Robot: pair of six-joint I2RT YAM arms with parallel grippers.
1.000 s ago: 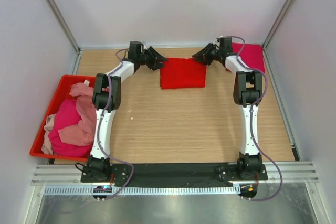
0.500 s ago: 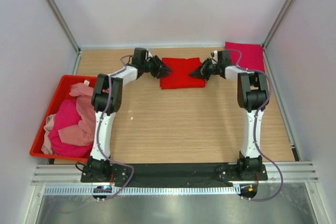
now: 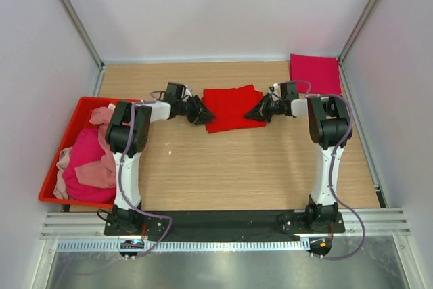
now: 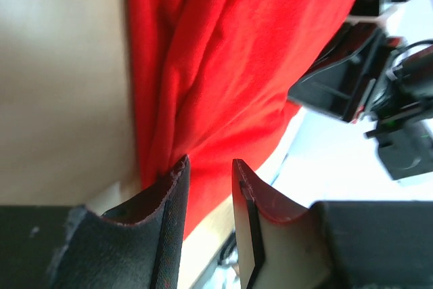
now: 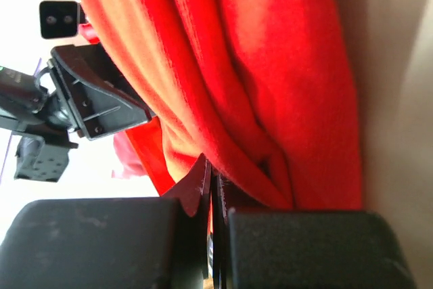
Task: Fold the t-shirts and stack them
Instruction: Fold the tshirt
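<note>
red t-shirt (image 3: 230,107) lay rumpled, well right of the red bin (image 3: 82,103). left gripper (image 3: 201,114), at the shirt's bin-side edge: fingers stood narrowly apart, cloth in the gap, no clamp seen. right gripper (image 3: 252,114), at the edge away from the bin: fully closed, pinching a fold.

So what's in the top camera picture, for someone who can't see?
The left gripper and right gripper flank a red t-shirt on a table. A red bin of pink shirts sits left; a magenta shirt lies far right.
</note>
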